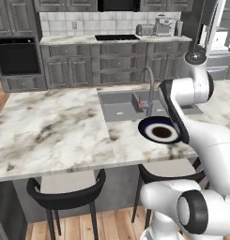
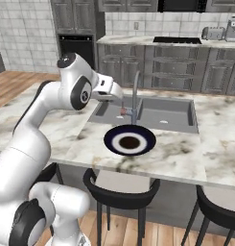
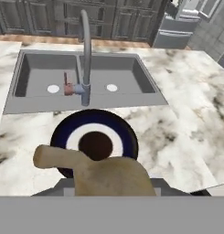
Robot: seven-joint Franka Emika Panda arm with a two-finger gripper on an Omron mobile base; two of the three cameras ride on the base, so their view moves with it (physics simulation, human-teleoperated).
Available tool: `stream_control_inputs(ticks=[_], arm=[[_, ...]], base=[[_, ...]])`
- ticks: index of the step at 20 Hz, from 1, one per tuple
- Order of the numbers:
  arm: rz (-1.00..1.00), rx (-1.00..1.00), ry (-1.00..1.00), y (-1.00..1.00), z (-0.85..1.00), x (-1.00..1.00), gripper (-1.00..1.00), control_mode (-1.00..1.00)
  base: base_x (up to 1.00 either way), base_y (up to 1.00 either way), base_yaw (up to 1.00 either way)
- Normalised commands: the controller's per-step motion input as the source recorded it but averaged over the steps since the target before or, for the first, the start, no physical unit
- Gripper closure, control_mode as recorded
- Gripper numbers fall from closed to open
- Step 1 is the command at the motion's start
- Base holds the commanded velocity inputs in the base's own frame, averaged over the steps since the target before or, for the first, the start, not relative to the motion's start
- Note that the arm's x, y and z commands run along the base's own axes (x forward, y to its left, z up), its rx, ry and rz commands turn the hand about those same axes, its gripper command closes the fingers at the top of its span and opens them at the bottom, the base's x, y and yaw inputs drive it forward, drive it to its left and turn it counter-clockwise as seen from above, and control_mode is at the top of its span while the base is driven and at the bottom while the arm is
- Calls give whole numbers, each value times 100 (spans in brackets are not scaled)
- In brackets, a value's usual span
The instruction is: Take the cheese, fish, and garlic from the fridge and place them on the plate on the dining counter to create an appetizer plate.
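Navy round plate [image 3: 127, 137] on veined marble counter [image 3: 186, 119]

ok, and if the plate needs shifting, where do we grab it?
The plate lies flat on the dining counter, so only its rim offers a pinch. Probably take the rim on the stool side, coming from above with one finger inside and one outside: the tap and sink stand close behind the far rim and would crowd the hand.

The plate [image 2: 129, 140] is set on the dining counter [image 2: 186, 153], just before the sink [image 2: 162, 114] and its tap [image 2: 135, 98].
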Motion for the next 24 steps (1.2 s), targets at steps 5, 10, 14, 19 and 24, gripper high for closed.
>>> stream_control_inputs(ticks=[5,10,14,19,24], arm=[[-5,3,27,-48,-56,14,100,-100],[0,7,35,-8,-45,3,100,-100],[0,17,27,-14,-34,17,100,-100],[1,19,17,-16,-31,24,100,-100],[3,15,9,-8,-32,30,100,-100]], base=[[0,0,0],[0,0,0],[0,0,0],[0,0,0],[0,0,0]])
